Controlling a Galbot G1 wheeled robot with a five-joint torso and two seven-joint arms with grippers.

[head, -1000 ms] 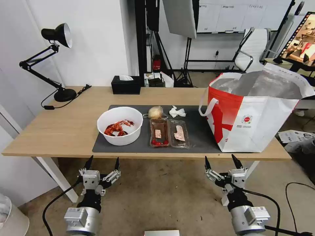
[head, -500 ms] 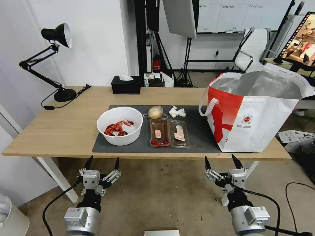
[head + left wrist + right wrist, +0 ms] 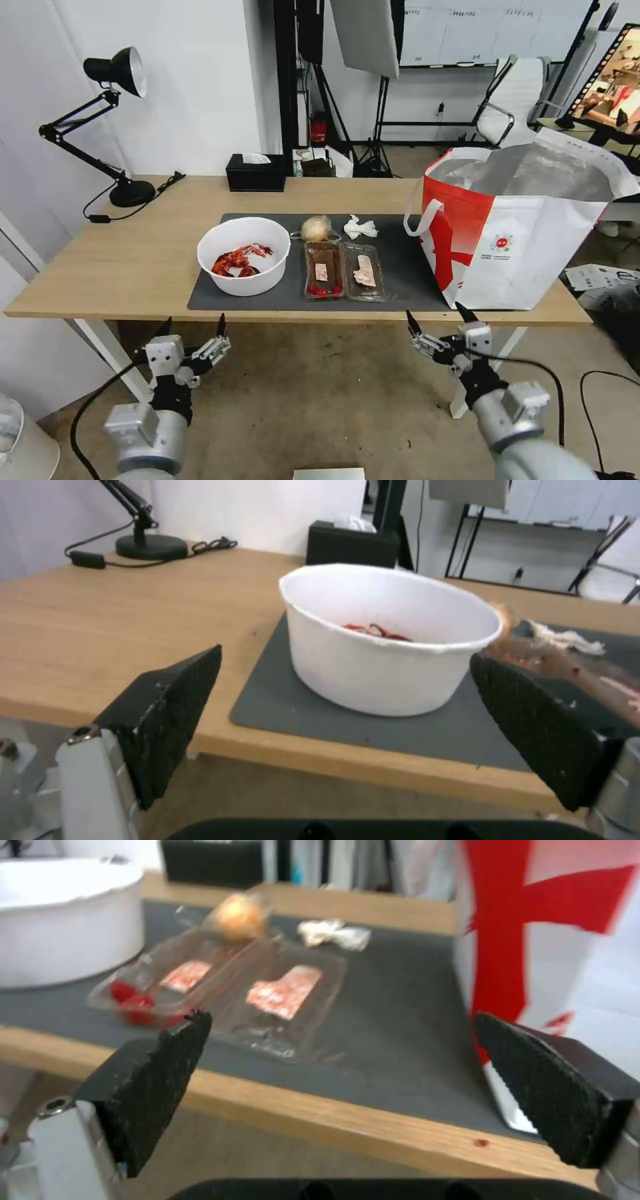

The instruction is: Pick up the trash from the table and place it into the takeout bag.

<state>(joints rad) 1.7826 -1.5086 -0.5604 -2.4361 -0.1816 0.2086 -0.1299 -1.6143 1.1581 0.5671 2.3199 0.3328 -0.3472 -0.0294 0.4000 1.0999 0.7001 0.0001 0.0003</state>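
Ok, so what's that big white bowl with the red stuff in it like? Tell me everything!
The white bowl is round and deep, with smooth plain sides that look like thin plastic. It stands upright and open, no lid, on the near left part of the dark grey mat on the wooden table. A small heap of red shells lies at the bottom. The clear food tray sits close beside it. Nothing grips it; the left pincer hangs open, in front of the table edge.

I see a white bowl (image 3: pixel 244 255) of red shells (image 3: pixel 239 259), a dark grey mat (image 3: pixel 407 280) on the light-wood table (image 3: pixel 133 253), a white-and-red bag (image 3: pixel 513 247) lined silver, and a black tissue box (image 3: pixel 255 174).
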